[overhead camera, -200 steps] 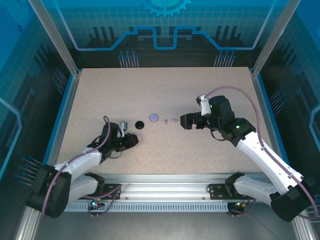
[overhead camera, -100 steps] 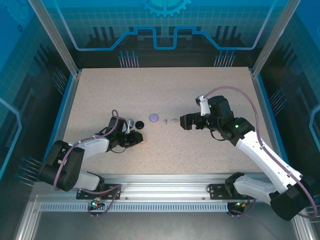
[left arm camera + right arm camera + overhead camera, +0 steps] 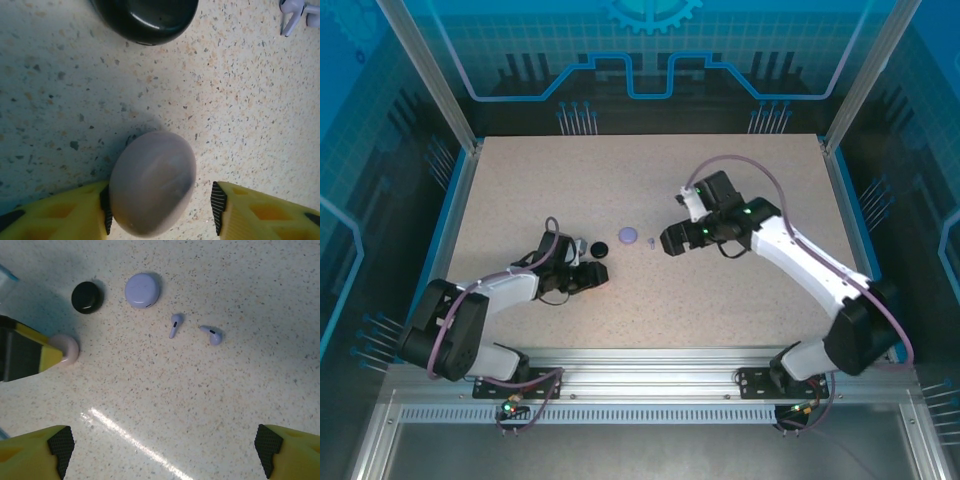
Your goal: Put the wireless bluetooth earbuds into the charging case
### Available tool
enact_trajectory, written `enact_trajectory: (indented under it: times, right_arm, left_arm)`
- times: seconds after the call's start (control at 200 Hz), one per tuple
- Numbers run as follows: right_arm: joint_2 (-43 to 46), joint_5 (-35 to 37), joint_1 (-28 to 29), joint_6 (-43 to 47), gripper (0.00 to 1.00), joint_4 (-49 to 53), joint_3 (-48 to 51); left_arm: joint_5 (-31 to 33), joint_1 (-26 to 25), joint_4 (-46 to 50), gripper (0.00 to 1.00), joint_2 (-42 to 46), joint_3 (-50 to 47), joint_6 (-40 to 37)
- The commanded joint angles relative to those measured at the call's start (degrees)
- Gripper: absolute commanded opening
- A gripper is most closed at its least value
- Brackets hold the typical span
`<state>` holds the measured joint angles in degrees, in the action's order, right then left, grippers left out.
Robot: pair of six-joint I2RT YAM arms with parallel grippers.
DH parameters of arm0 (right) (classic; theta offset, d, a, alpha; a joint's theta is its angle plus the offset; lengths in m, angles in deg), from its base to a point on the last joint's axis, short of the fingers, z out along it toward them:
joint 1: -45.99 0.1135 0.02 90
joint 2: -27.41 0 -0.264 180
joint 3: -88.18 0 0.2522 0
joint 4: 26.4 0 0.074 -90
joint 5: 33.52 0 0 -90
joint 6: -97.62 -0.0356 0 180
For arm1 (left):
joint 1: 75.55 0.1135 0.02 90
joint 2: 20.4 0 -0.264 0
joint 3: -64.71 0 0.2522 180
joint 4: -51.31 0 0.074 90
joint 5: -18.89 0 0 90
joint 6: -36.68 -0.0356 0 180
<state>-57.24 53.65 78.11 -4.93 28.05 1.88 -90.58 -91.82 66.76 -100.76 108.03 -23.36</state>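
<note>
The left gripper [image 3: 160,212] lies low over the table [image 3: 720,180] with its jaws partly apart around a pale pinkish round case [image 3: 152,182]. One pad presses against the case's side and the other stands clear of it with a gap, so the case rests on the table, not pinched. Just beyond it sits a black case [image 3: 145,17], and beside that, further along, a lilac case [image 3: 142,290]; the three closed cases form a loose row, probably so each pair of earbuds can be matched to its own colour. The two lilac earbuds [image 3: 174,325] [image 3: 211,334] lie loose on the bare tabletop, near the lilac case and a little apart from each other, stems flat on the surface, not yet inside anything. The right gripper [image 3: 165,450] hangs above them with its fingers spread wide and nothing between them, seemingly lined up to come down on one earbud. Since the lilac case looks shut, my guess is that it needs opening before either earbud can go in, and the tiny stems may slip under a coarse pinch.
</note>
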Motion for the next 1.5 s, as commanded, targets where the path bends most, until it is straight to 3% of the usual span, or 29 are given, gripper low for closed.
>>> enact_trajectory:
  times: [0.0,0.18,0.54,0.87,1.016,1.216,1.496]
  right_arm:
    - [-6.65,4.74,2.8,4.32,0.97,5.65,-6.63]
    - [-20.97,11.05,6.73,5.33,0.98,11.0,-19.72]
    - [-42.39,7.62,9.01,4.28,0.97,17.14,-42.59]
    - [-58.34,3.44,9.04,2.23,0.97,22.09,-61.8]
    - [-60.9,4.14,9.28,1.6,0.94,23.17,-65.55]
    - [-61.54,4.34,9.36,1.04,0.82,24.81,-66.81]
    - [-61.3,3.91,9.96,-1.11,0.78,27.35,-66.1]
  left_arm:
    - [3.56,0.36,5.33,0.6,2.18,1.33,-1.88]
    - [6.39,0.42,9.43,0.61,9.41,2.01,-3.5]
    - [14.57,0.69,11.75,0.66,33.4,-2.9,-2.88]
    - [14.27,0.85,13.47,0.66,36.25,-3.35,-3.22]
    - [14.45,0.82,13.6,0.67,36.59,-3.66,-3.32]
    - [14.54,0.85,13.31,0.67,36.59,-4.02,-3.3]
    - [14.8,0.8,12.5,0.66,36.5,-4.5,-2.6]
